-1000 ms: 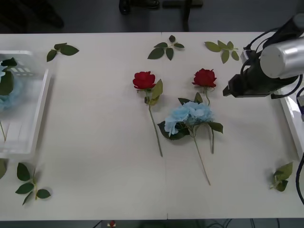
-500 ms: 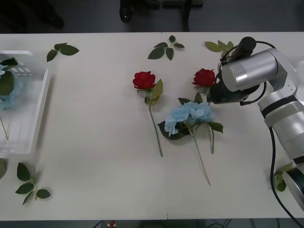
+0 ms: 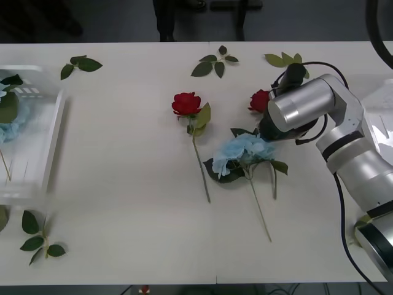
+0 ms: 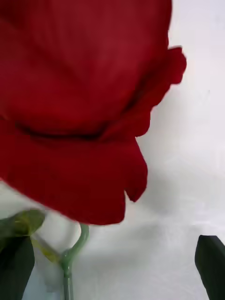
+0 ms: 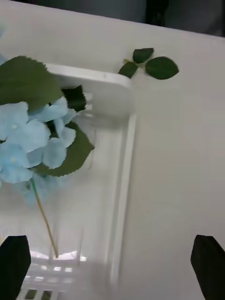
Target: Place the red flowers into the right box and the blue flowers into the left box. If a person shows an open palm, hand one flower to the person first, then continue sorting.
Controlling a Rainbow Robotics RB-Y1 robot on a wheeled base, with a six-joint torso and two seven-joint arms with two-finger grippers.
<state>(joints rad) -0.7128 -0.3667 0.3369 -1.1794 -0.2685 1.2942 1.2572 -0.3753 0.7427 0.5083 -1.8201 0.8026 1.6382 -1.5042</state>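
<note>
Two red flowers lie mid-table: one rose [image 3: 186, 103] lies free, while the other rose [image 3: 260, 99] is half covered by my right arm's wrist [image 3: 298, 109]. In the right wrist view that rose head [image 4: 79, 103] sits very close above my open right gripper [image 4: 112, 281], with a black fingertip [image 4: 211, 265] at each bottom corner. A blue flower [image 3: 243, 149] lies just in front of this rose. Another blue flower [image 5: 30, 140] rests in the left box [image 5: 123, 178], below my open left gripper [image 5: 112, 267]. The right box [image 3: 382, 117] is mostly behind the right arm.
Loose green leaf sprigs lie at the far edge [image 3: 215, 63], far right [image 3: 287, 63], far left [image 3: 80, 64], near left [image 3: 38, 236] and near right [image 3: 363, 226]. Bare tabletop stretches between the left box [image 3: 54, 147] and the roses. A person's dark legs [image 3: 164, 15] stand beyond the table.
My right arm has swung left from the table's right side and come down over the right-hand rose. The flowers on the table have stayed where they were.
</note>
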